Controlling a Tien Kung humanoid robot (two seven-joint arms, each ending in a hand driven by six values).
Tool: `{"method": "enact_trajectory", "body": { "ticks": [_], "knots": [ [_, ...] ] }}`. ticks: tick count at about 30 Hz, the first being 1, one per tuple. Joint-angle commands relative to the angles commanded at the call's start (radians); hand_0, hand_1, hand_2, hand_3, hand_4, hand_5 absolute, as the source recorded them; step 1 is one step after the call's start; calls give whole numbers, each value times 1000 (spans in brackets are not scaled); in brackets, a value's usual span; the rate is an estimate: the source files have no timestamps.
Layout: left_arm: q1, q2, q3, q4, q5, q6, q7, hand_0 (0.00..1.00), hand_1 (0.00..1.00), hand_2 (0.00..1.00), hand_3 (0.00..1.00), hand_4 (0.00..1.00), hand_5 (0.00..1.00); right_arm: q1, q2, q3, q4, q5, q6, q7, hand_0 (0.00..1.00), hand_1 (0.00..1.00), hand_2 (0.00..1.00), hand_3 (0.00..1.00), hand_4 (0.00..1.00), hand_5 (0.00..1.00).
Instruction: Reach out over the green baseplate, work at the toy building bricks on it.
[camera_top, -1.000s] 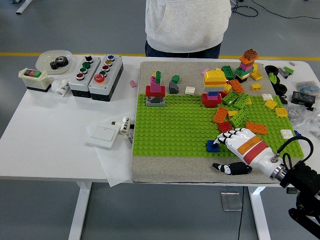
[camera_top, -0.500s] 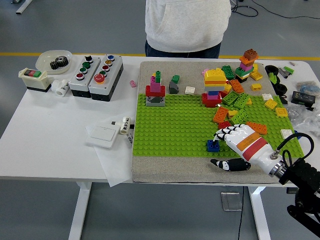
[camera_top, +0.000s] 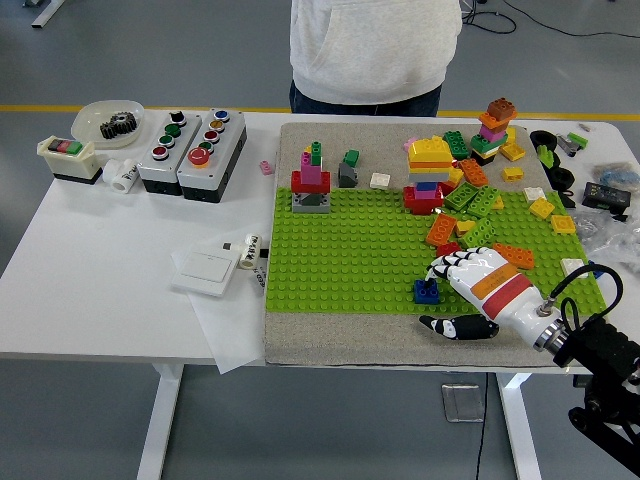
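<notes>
The white table (camera_top: 120, 290) carries a grey mat (camera_top: 330, 345), and on it lies the green baseplate (camera_top: 350, 250), its left and middle studs mostly bare, its right side crowded with a loose pile of bricks (camera_top: 475, 205) in orange, green, yellow and red. A small tower of red and pink bricks (camera_top: 311, 180) stands near the plate's far left corner, well apart from the work. A person in a pale top (camera_top: 375, 50) stands at the far side; no hands of theirs show. The right hand (camera_top: 480, 290) reaches in from the lower right over the plate's near right part, palm down, fingers spread and loosely bent, thumb splayed toward the mat, clamped on nothing. Its fingertips (camera_top: 436, 274) hang just beside a small blue brick (camera_top: 426, 291) seated near the plate's front edge. The step in hand looks like a pinch on that brick: judged from here, the thumb should swing in to oppose the fingers across the brick's sides, and the hand should keep off the red brick (camera_top: 448, 250) and the orange ones close behind it. The left arm does not appear.
</notes>
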Motion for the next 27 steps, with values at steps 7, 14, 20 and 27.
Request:
{"method": "enact_trajectory", "body": {
  "ticks": [7, 14, 20, 27],
  "knots": [
    [0, 1, -2, 0, 5, -2, 1, 686, 647, 712, 617, 666, 687, 1, 5, -5, -10, -1, 3, -2, 507, 617, 686, 581, 814, 561],
    [-3, 2, -1, 0, 3, -3, 1, 685, 647, 714, 618, 666, 687, 2, 7, -8, -19, -3, 5, -3, 505, 617, 686, 581, 813, 561],
    [-4, 1, 0, -1, 2, -4, 1, 685, 646, 713, 618, 667, 687, 0, 7, -12, -19, -5, 7, -5, 504, 615, 686, 582, 814, 559],
    [-4, 1, -2, 0, 3, -4, 2, 686, 646, 712, 618, 669, 688, -3, 7, -19, -18, -7, 11, -7, 500, 616, 686, 581, 814, 558]
  ]
}}
